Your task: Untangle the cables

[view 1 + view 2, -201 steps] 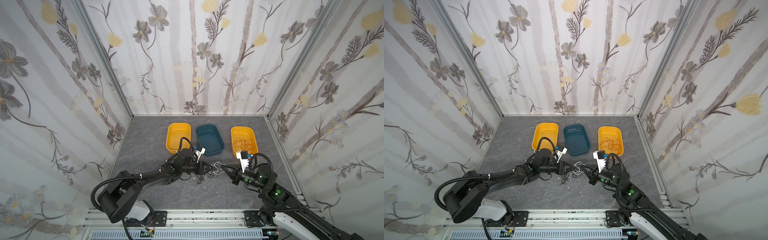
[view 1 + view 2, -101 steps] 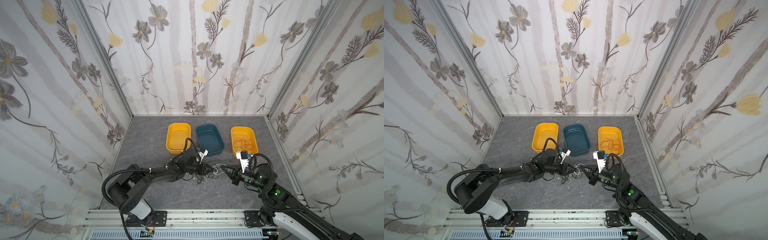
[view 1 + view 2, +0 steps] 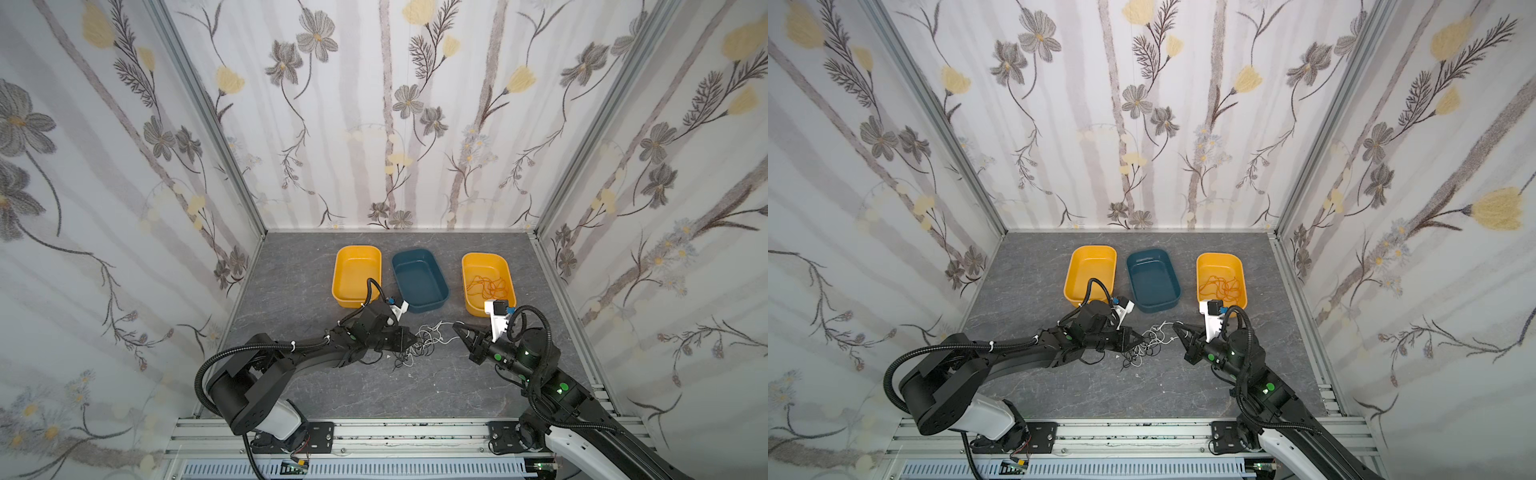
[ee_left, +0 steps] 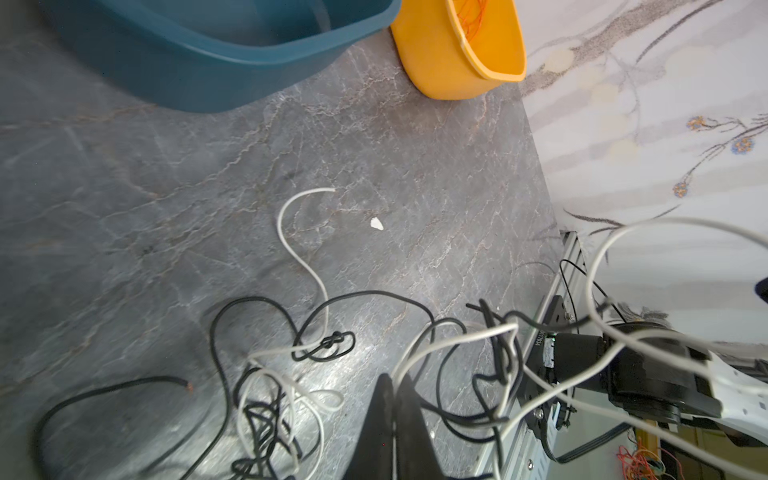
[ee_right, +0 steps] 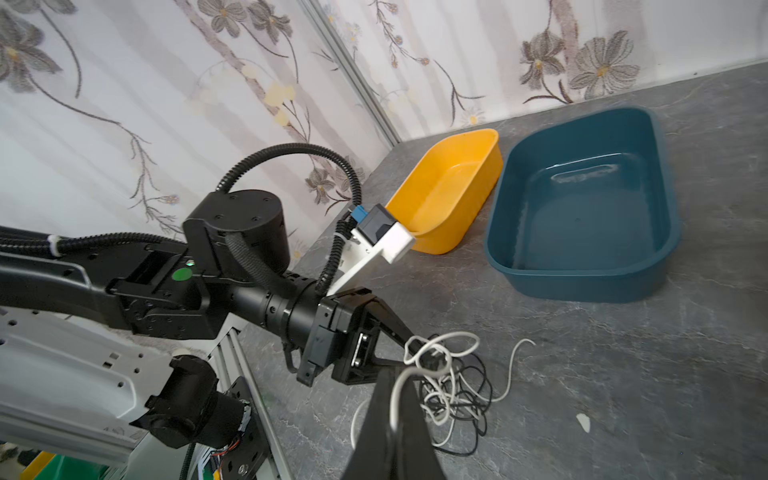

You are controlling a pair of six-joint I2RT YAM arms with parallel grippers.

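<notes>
Top views both show a grey marbled tabletop point(image 3: 415, 395) walled by floral wallpaper point(image 3: 395, 124); cables point(image 3: 422, 347) tangle at 6 o'clock from teal bin point(image 3: 419, 278), left gripper point(image 3: 416, 340) and right gripper point(image 3: 456, 326) each clamped on white strands.

Bright, even light; soft shadows; glare patch on tabletop point(image 4: 316, 374); wrist views blurred at edges.

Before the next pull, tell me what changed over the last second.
The left gripper stayed at about the same spot in the cables, closed on them. The right gripper moved right, away from the left gripper, shut on a white cable. The three bins and the orange cables did not move.
</notes>
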